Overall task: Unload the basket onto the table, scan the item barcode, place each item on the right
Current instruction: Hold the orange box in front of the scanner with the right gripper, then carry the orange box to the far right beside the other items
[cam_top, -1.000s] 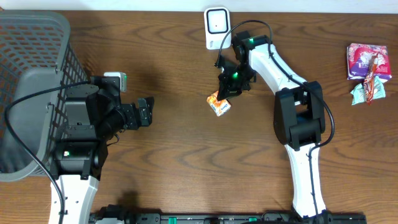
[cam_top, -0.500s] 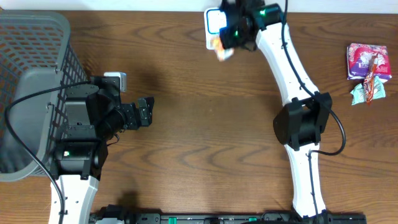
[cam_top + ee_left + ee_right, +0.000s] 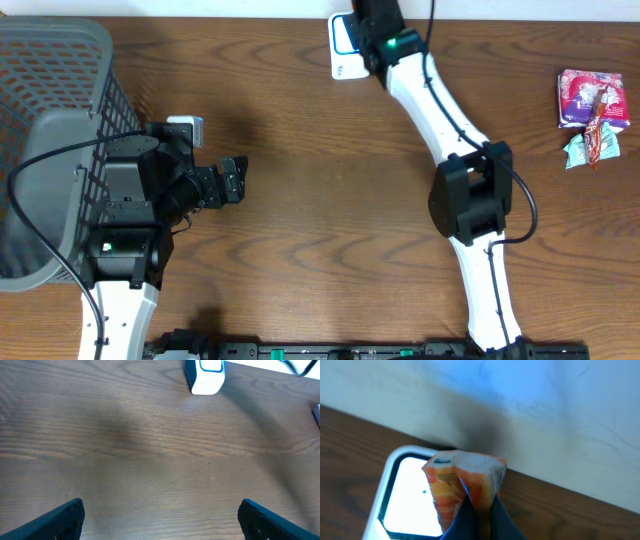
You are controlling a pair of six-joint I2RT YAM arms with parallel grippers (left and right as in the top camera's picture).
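My right gripper is shut on an orange snack packet, pinching its lower edge. The packet hangs right in front of the lit window of the white barcode scanner. From overhead, the right arm reaches to the table's back edge, where its gripper sits over the scanner and hides the packet. My left gripper is open and empty beside the basket, high over bare wood. Its two dark fingertips stand wide apart, and the scanner shows far ahead of them.
A grey mesh basket fills the left side of the table. Several snack packets lie at the far right. A white wall rises just behind the scanner at the table's back edge.
The right arm has carried the orange packet from mid-table up and back to the scanner's window. The left arm has not moved.
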